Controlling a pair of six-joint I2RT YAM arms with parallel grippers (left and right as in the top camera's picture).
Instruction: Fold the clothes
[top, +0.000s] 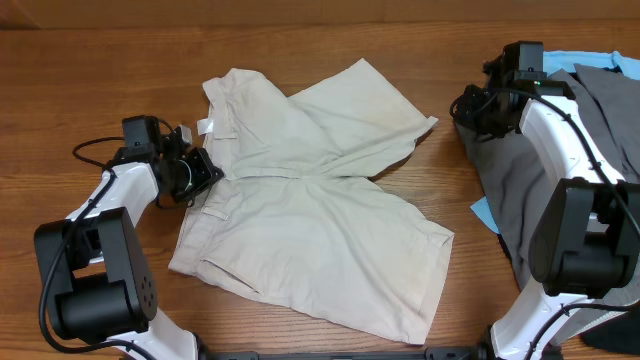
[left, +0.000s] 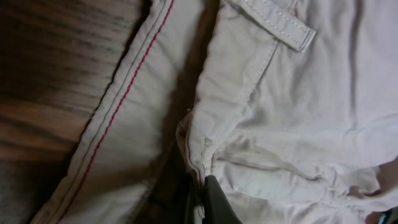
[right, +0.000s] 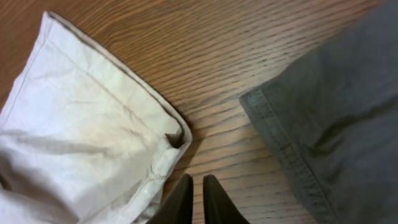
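Observation:
The pale beige shorts (top: 310, 210) lie spread in the middle of the table, waistband to the left, with one leg folded across toward the upper right. My left gripper (top: 205, 172) is at the waistband's middle and is shut on a fold of the shorts' fabric (left: 200, 163) by the fly. A belt loop (left: 280, 25) and red-stitched inner waistband (left: 118, 106) show there. My right gripper (top: 462, 105) is shut and empty, just right of the upper leg's hem corner (right: 177, 134), over bare wood.
A pile of grey garments (top: 570, 150) lies at the right, with a light blue one (top: 585, 60) beneath it. The grey hem (right: 280, 143) lies close to my right gripper's fingers (right: 198, 199). A black cable (top: 95, 150) loops near the left arm.

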